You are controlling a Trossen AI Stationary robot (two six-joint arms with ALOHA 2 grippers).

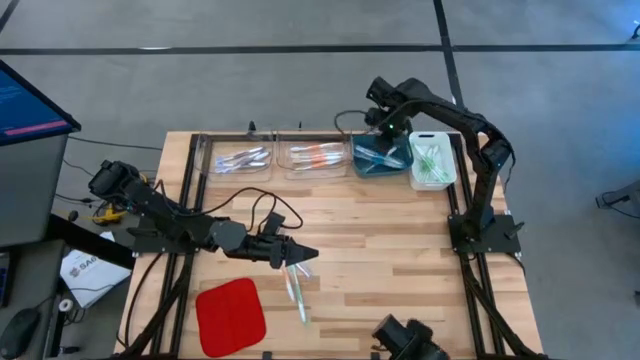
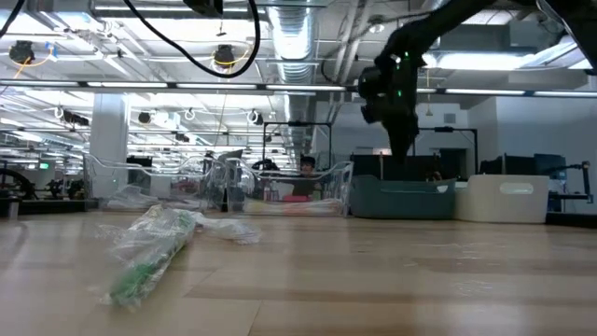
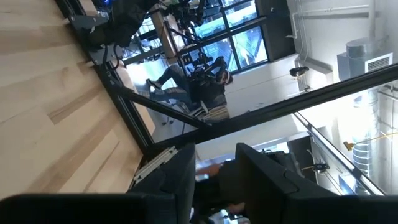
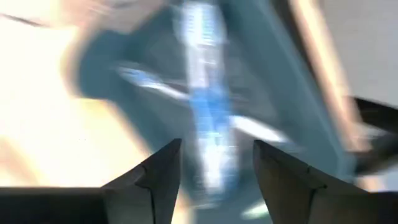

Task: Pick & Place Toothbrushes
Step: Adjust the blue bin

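Four bins are lined up along the far edge of the table (image 1: 400, 230), in the upper middle of the high view: two clear bins (image 1: 243, 158) (image 1: 315, 156), a blue bin (image 1: 380, 157) and a white bin (image 1: 432, 160). Toothbrushes are seen in each: pale ones in the first clear bin, orange ones (image 1: 318, 155) in the second, green ones (image 1: 430, 157) in the white bin.

The right gripper (image 1: 385, 128) is held over the blue bin at upper right of centre. In its wrist view the fingers are parted with nothing between them, and a blue toothbrush (image 4: 208, 109) is seen lying in the bin below.

The left gripper (image 1: 300, 254) is raised above the table at lower centre. Whether anything is gripped cannot be told. Below its tip, a green toothbrush and an orange one are seen lying on the wood. A red pad (image 1: 230, 315) is placed at lower left.
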